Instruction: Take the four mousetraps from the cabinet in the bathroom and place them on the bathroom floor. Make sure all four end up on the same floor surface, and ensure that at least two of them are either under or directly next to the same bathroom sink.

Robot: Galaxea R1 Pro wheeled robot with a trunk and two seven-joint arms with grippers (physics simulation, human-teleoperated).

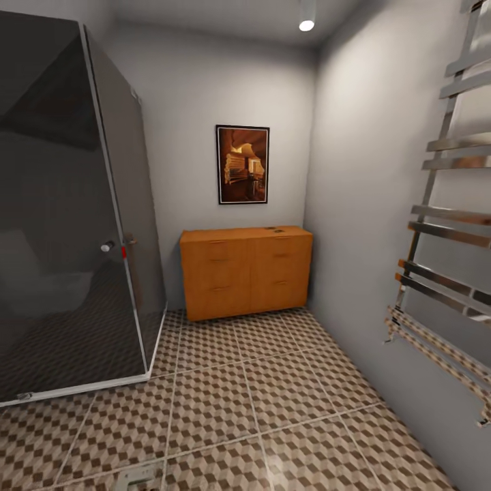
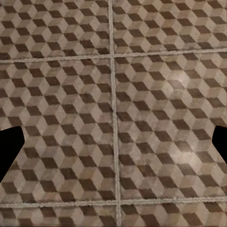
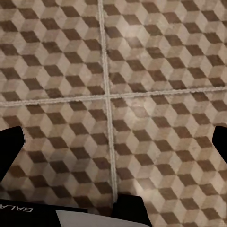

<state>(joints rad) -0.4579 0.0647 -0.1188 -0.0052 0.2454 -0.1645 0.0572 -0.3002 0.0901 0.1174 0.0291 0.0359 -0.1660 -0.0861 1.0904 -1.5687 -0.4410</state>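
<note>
Underfoot: the bathroom floor (image 1: 273, 402), large tiles in a brown, beige and cream cube pattern with pale grout lines, runs from the near edge of the head view to the far wall.
Left pincer (image 2: 113, 146): the left wrist view looks straight down at the tiles; two dark fingertips (image 2: 9, 151) stand at opposite edges, spread wide, with bare floor between them.
Right pincer (image 3: 113, 146): likewise spread wide above the tiles, its dark fingertips (image 3: 10, 146) far apart and gripping nothing; a grout crossing lies between them.
Left side: a dark glass shower enclosure (image 1: 68, 218) on a white base, with a small round knob on its door.
Right wall: a chrome towel rail (image 1: 450, 225) of flat horizontal bars.
Far corner: the cabinet (image 1: 245, 273), a low orange-brown chest with drawer fronts, stands on the tiles against the back wall, touching the right wall.
Cabinet top: two small dark items (image 1: 276, 230) rest near the right end, too small to identify.
Above it: a framed picture (image 1: 243, 164) in warm tones, and a ceiling spotlight (image 1: 307, 24).
</note>
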